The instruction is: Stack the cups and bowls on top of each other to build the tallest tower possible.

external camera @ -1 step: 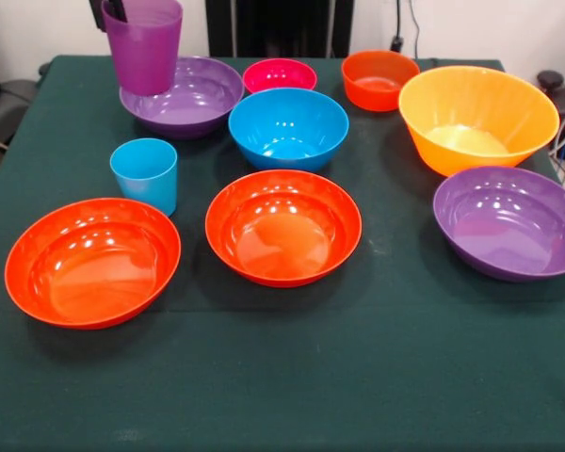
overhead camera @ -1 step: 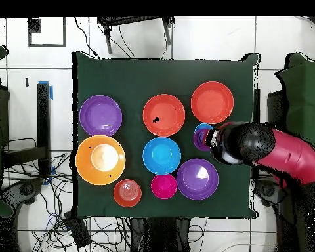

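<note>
Where jaws grip, purple cup [external camera @ -1 step: 143, 42] aloft

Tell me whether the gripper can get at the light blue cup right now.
Probably not for a grasp. The gripper seems to have its jaws closed on the rim of the purple cup, held above the table. The light blue cup stands upright and uncovered close by, so the way itself looks free.
</note>
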Available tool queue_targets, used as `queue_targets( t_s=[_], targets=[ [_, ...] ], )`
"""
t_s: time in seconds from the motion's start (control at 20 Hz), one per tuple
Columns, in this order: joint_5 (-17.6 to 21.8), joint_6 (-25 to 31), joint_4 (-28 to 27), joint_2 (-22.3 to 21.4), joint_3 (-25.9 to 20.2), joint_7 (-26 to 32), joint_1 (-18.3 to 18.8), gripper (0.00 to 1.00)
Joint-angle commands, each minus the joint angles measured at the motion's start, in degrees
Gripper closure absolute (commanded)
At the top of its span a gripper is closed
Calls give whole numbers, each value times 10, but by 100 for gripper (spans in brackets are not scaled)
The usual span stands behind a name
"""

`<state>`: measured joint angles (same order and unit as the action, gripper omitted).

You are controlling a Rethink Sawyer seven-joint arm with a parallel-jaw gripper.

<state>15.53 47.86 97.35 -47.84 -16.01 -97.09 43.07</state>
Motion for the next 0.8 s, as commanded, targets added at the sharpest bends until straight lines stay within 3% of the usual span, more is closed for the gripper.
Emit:
queue_targets(
  t_s=[0.05,0.3,0.8],
  targets=[
    [74,-61,87,23,-74,156,28,100],
    [101,-85,89,36,-104,156,63,100],
    [151,-83,60,71,-155,161,99,100]
  ],
)
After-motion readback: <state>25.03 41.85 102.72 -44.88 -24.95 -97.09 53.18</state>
